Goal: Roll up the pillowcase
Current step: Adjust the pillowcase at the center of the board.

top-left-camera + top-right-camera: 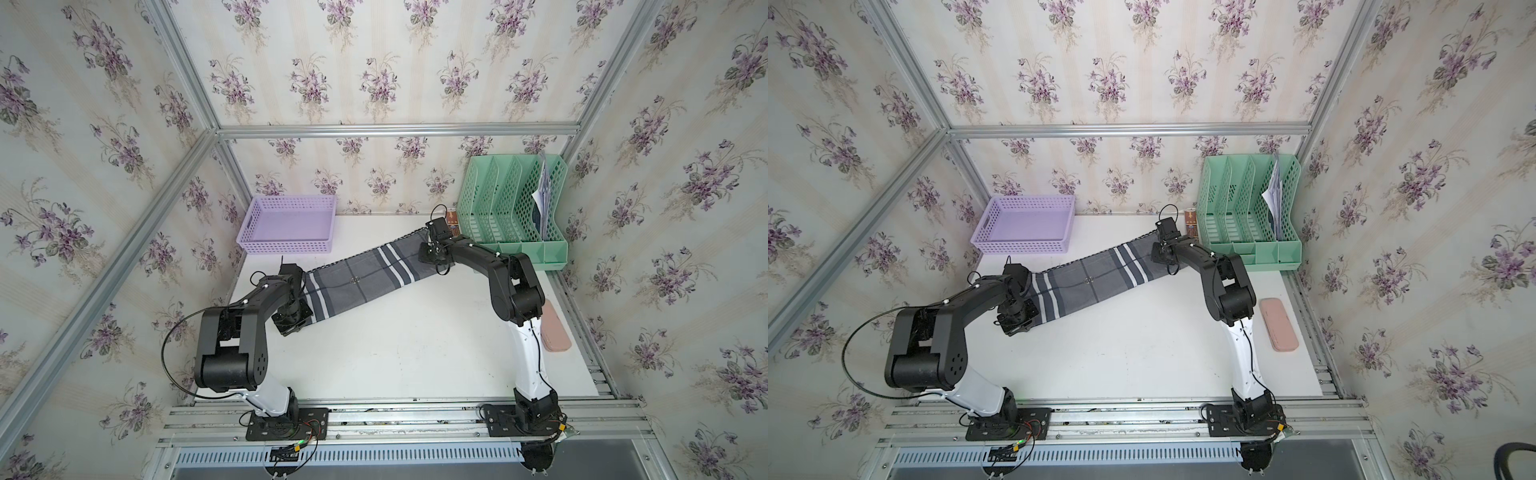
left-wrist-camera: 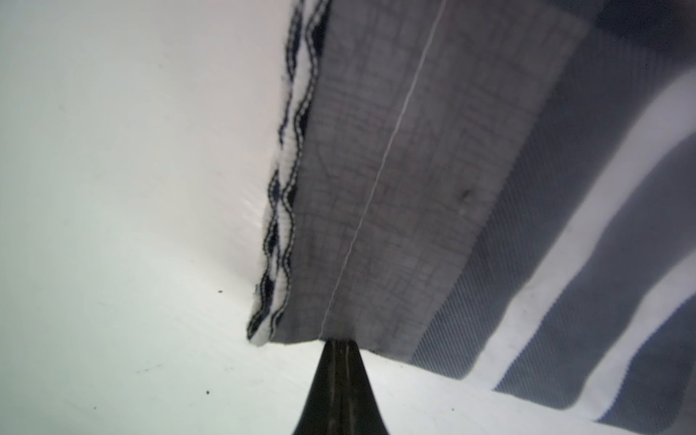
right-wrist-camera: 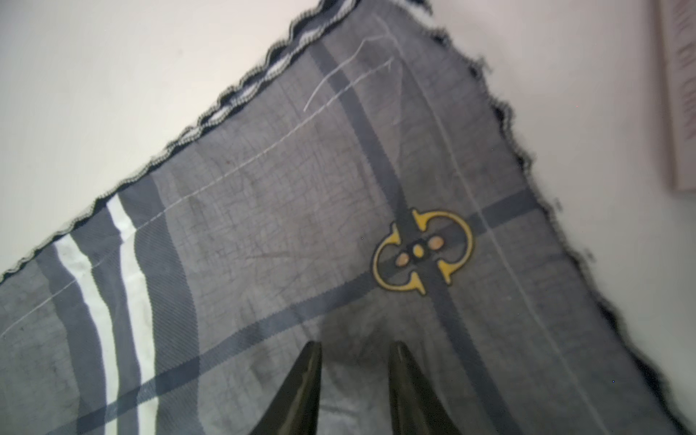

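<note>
Item: pillowcase (image 1: 361,278), soft dark grey cloth with a plaid of navy and white stripes and dark stitched edging. It lies folded into a long band, running slantwise across the white bench (image 1: 395,353) from the near left to the far right, in both top views. A yellow emblem (image 3: 422,250) is printed where two navy stripes cross.

Left fingers (image 2: 341,348): closed together, pinching the hem at the band's near-left end, where a flap of cloth is turned back.

Right fingers (image 3: 316,361): parted, nothing between them, poised over the band's far-right end; whether they touch the cloth cannot be told.

Other holdings:
- Lilac perforated plastic basket (image 1: 286,226), at the far left of the bench, near the pillowcase but apart from it.
- Mint-green slotted plastic file rack (image 1: 511,208), at the far right, with papers in its rightmost slot.
- Pink oblong case (image 1: 1279,326), at the bench's right edge.
</note>
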You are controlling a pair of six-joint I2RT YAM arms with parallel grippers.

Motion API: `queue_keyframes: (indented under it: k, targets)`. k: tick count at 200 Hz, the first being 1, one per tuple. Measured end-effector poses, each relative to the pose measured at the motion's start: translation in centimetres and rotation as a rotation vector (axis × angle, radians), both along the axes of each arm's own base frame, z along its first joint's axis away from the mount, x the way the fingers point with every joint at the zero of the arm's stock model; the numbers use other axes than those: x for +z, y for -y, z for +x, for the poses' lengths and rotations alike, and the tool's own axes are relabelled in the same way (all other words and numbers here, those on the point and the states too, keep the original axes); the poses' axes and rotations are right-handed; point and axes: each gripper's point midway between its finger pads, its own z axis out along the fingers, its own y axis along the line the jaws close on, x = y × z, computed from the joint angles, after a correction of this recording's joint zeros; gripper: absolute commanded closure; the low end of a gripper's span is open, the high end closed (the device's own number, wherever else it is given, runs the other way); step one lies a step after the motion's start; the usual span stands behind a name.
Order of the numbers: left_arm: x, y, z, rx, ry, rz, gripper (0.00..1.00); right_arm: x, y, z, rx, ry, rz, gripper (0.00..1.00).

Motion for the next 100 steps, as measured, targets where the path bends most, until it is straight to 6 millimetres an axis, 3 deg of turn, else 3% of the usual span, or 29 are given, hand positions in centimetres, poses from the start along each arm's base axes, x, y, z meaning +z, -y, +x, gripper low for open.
queue_keyframes:
  k: [12,25,44,56,82,100]
  targets:
    - [0.7,0.0,0.3,0.001,0.028,-0.003,0.64,2.3,-0.4,-0.1,0.020,0.033,0.013,0.48]
    - [1.8,-0.1,0.9,0.001,0.071,-0.002,0.56,5.5,-1.5,-1.0,0.056,0.081,0.037,0.46]
    - [3.4,-0.6,2.2,0.007,0.133,0.004,0.35,9.0,-3.2,-3.3,0.120,0.151,0.061,0.45]
    - [4.0,-1.3,2.8,0.023,0.154,0.007,0.28,9.0,-3.8,-5.5,0.152,0.148,0.062,0.45]
    - [3.7,-3.4,3.2,0.070,0.140,0.016,0.16,6.9,-4.4,-11.3,0.223,0.095,0.034,0.45]
    - [2.7,-4.5,2.8,0.093,0.101,0.021,0.15,6.7,-5.3,-14.3,0.275,0.093,0.041,0.44]
